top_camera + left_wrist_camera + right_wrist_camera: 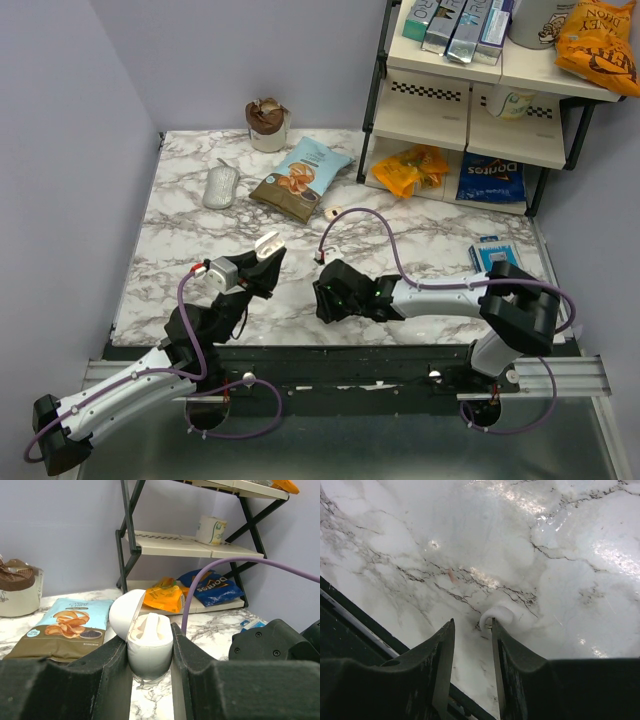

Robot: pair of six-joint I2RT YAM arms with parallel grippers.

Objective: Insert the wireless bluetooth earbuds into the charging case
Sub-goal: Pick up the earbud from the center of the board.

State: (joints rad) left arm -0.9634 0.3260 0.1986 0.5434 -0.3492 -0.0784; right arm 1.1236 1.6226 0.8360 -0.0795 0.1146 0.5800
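My left gripper (262,262) (148,639) is shut on the charging case (267,242) (150,652), a white rounded case held upright above the table with its lid swung open to the left. A white earbud (154,624) lies in the case's top. My right gripper (322,298) (472,623) stands open, low over the marble near the table's front edge. A second small white earbud (498,615) lies on the table at the tip of its right finger (512,652). Part of this earbud shows between the jaws.
A grey mouse-like object (222,186), a snack bag (300,178) and a cup (267,124) sit at the back. A shelf rack (470,110) with snacks stands at the back right, a blue box (489,251) at the right. A small cream item (333,211) lies mid-table.
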